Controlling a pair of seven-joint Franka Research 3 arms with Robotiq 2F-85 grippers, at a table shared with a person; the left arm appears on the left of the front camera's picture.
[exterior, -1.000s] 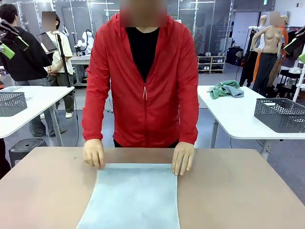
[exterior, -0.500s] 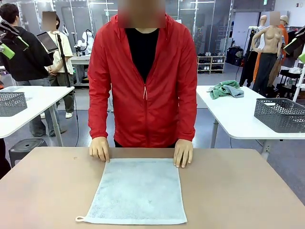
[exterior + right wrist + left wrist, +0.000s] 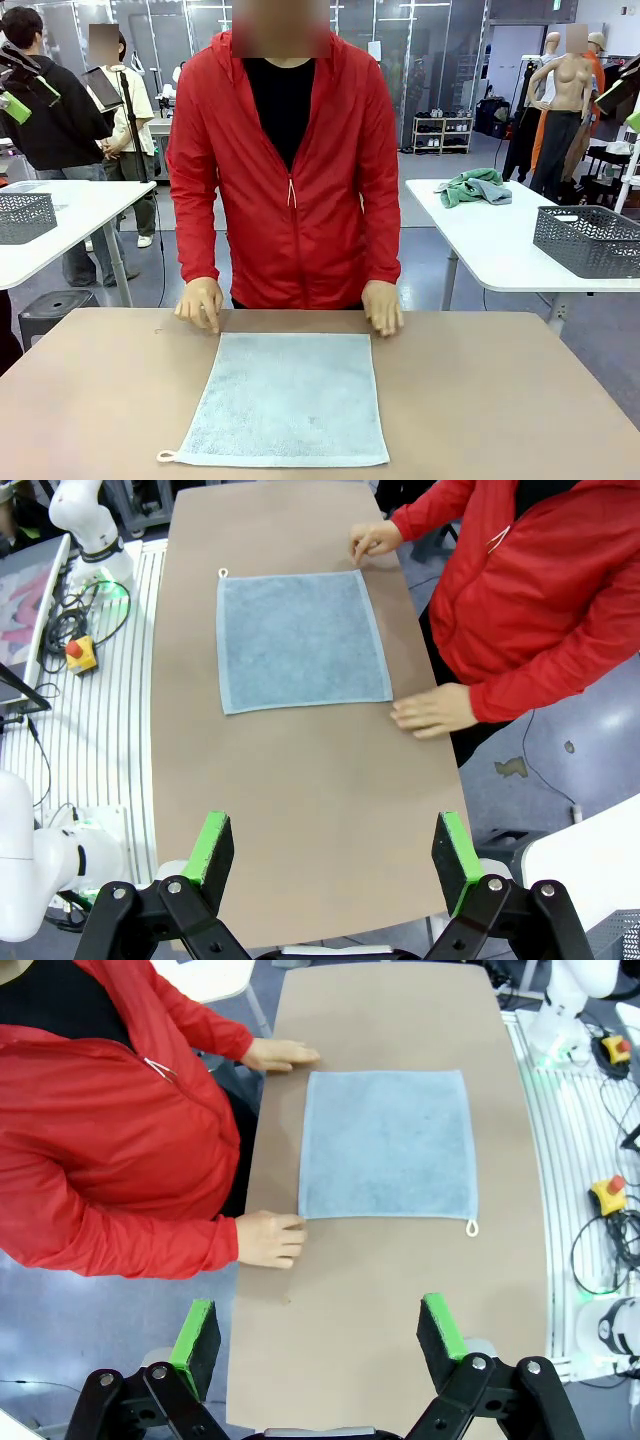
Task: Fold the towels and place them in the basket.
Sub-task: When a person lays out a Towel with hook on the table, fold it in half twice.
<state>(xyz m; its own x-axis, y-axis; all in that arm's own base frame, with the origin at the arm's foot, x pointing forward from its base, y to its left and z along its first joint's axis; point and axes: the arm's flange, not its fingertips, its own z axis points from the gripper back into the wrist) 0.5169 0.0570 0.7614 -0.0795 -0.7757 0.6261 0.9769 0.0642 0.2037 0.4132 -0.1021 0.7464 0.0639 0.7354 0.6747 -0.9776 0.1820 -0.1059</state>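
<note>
One pale grey-blue towel (image 3: 285,400) lies spread flat on the brown table (image 3: 500,400), its small loop tag (image 3: 165,457) at the near left corner. The person's hands (image 3: 200,303) (image 3: 383,308) rest on the table at the towel's two far corners. In the left wrist view my left gripper (image 3: 315,1310) hangs open high above the table, well short of the towel (image 3: 388,1145). My right gripper (image 3: 330,825) is likewise open and empty, with the towel (image 3: 300,640) far ahead of it. Dark mesh baskets are in view on the neighbouring white tables.
The person in a red jacket (image 3: 290,180) stands at the table's far edge. Neighbouring white tables carry dark mesh bins (image 3: 590,240) (image 3: 25,215) and a heap of green cloth (image 3: 475,187). White robot bases and cables (image 3: 600,1190) line the table's near side.
The person slid the towel toward the far edge, so its near edge and loop tag came into view. Their hands now sit at the far corners. Both grippers stayed open.
</note>
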